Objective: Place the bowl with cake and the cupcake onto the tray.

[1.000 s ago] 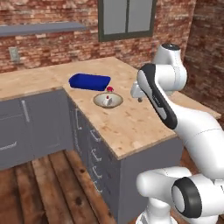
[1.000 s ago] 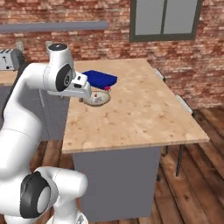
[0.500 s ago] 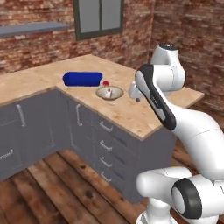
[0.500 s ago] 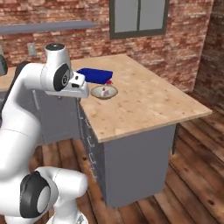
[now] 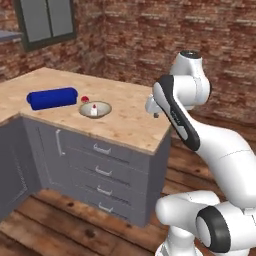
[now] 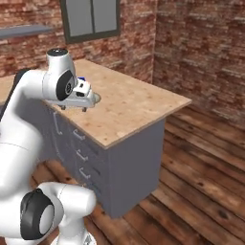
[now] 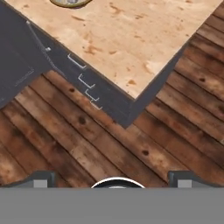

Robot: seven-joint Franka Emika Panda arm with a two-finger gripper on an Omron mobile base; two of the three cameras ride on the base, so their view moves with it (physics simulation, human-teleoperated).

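The bowl with cake, wide and grey-tan with a small white slice in it, sits on the wooden counter. The cupcake, red-topped, stands just behind the bowl, and the deep-blue tray lies left of both. My gripper hangs open and holds nothing, over the floor in front of the counter, well to the right of the bowl. In the right base view my gripper covers most of the bowl. In the hand view the fingertips stand wide apart, with the bowl's rim at the top edge.
The counter's front holds grey drawers with metal handles. The counter corner juts out over a wooden plank floor. Brick walls and a window stand behind the counter.
The whole picture has shifted, so the base has driven; the counter and its things now sit further left in the left base view. The arm keeps its pose and the gripper stays open.
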